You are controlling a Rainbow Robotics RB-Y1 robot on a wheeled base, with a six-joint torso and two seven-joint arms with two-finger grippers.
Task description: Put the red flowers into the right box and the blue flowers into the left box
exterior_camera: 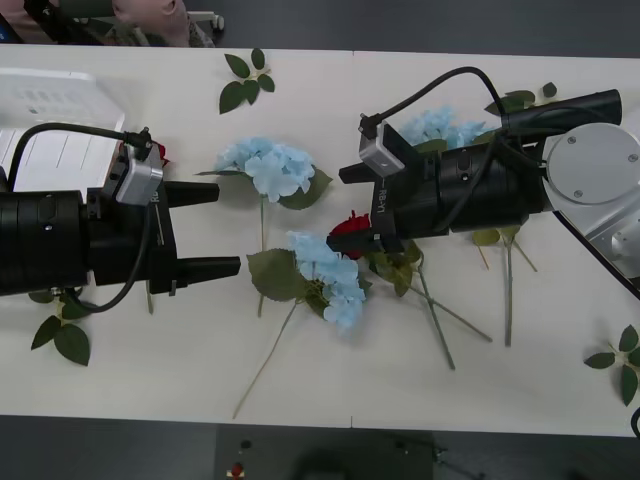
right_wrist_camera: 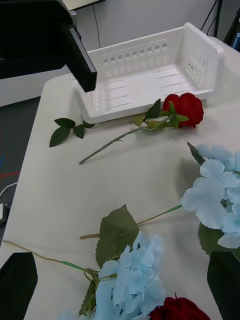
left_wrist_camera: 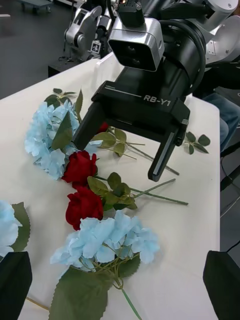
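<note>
Three red flowers (left_wrist_camera: 80,167) (left_wrist_camera: 84,205) lie mid-table among pale blue flowers (exterior_camera: 268,165) (exterior_camera: 330,275) (exterior_camera: 440,125). My right gripper (exterior_camera: 345,208) hovers open just over one red flower (exterior_camera: 350,225), a finger on each side of it. Its wrist view has that rose (right_wrist_camera: 175,307) at the bottom edge beside a blue flower (right_wrist_camera: 127,280). My left gripper (exterior_camera: 215,230) is open and holds nothing, left of the blue flowers. Another red flower (right_wrist_camera: 185,107) lies against the left box (right_wrist_camera: 150,75) (exterior_camera: 50,110), partly hidden behind the left wrist in the front view. The right box is partly in view behind my right gripper.
Loose green leaf sprigs lie at the table's far edge (exterior_camera: 245,80), front left (exterior_camera: 60,335) and right edge (exterior_camera: 620,360). Long stems (exterior_camera: 440,320) trail toward the front edge. A blue flower's stem reaches the front edge of the table (exterior_camera: 150,390).
</note>
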